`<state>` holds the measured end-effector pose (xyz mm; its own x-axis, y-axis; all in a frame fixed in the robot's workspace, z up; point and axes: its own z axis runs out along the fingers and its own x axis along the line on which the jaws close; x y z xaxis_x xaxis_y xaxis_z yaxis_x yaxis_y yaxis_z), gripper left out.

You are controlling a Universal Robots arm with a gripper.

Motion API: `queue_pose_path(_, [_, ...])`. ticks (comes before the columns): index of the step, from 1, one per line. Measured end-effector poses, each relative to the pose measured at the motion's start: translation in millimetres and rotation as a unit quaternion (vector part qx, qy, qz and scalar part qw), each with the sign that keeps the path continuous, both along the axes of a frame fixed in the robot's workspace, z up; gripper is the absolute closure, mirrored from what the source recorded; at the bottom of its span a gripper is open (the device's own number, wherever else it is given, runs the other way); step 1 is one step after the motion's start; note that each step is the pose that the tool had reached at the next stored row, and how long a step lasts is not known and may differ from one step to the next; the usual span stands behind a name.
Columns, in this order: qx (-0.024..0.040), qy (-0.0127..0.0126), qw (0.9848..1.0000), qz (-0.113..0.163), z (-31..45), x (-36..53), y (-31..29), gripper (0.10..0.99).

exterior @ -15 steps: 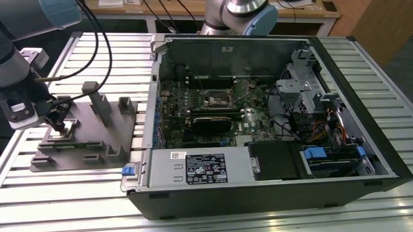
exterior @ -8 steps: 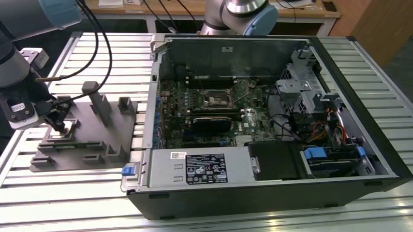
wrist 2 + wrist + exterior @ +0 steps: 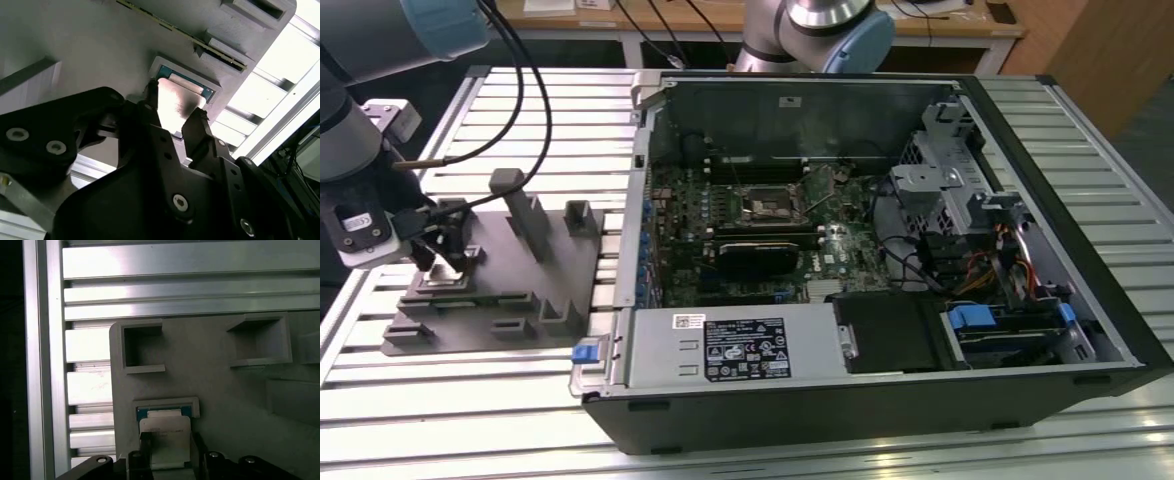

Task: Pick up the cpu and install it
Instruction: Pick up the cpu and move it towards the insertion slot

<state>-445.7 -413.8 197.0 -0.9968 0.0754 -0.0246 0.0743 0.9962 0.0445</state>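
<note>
The work stands at the pick-up step: the pincer [image 3: 444, 262] is down low over the grey fixture [image 3: 520, 265] at the exterior view's left, well apart from the open computer case [image 3: 881, 390] that lies on the slatted metal counter [image 3: 480, 400]. The cpu [image 3: 176, 99] lies flat in its shallow rimmed nest [image 3: 167, 401] on that fixture, silvery top upward, with a strip of its blue-green edge showing against the nest's rim. In both wrist views the pincer stands astride the chip, one side at each of two opposite edges. Whether it is already clenched on those edges or merely standing released beside them I cannot tell, since the contact itself is hidden. The chip looks seated and level, so I judge it not yet lifted. The black-framed socket [image 3: 767, 203] on the motherboard, deep inside the case, has nothing in it that I can make out, so the install part is untouched. As I judge it, the move in hand calls for an even, square hold on both edges and a straight rise clear of the rim, since a thin flat part like this could tilt or catch in its nest
</note>
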Motion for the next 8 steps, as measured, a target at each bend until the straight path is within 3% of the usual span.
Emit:
queue_pose_path(1, [0.0,0.0,1.0,0.0,0.0,0.0,0.0,0.678])
queue_pose_path(2, [0.0,0.0,1.0,0.0,-0.1,0.0,0.0,0.561])
queue_pose_path(4, [0.0,0.0,1.0,0.0,-0.1,0.0,0.0,0.561])
queue_pose_path(5, [0.0,0.0,1.0,0.0,-0.1,0.0,0.0,0.498])
queue_pose_path(8, [0.0,0.0,1.0,0.0,-0.3,0.0,0.1,0.498])
